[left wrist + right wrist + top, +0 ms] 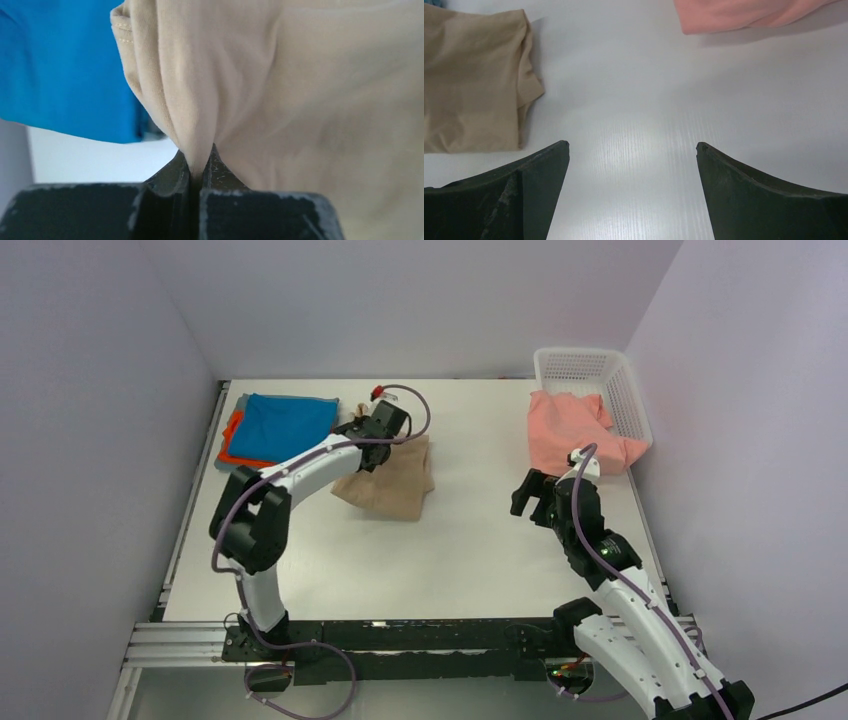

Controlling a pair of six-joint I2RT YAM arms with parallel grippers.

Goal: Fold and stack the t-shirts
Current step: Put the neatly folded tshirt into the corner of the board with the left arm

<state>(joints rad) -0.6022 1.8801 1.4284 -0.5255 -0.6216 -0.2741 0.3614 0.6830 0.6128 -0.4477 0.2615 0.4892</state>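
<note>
left gripper (198,156) pinching tan t-shirt (395,485) | right gripper (633,145) wide, empty over table (639,90)

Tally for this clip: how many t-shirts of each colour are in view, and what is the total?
Tan-beige t-shirt: 1
Bright blue t-shirt: 1
Orange t-shirt: 1
Salmon-pink t-shirt: 1
Total: 4 clearly seen. A grey edge under the left stack may be a fifth, but too little of it shows to tell.

tan tee (310,100) is soft matte knit cloth, table (639,100) a smooth faintly grained satin white, basket (610,370) white plastic lattice.
</note>
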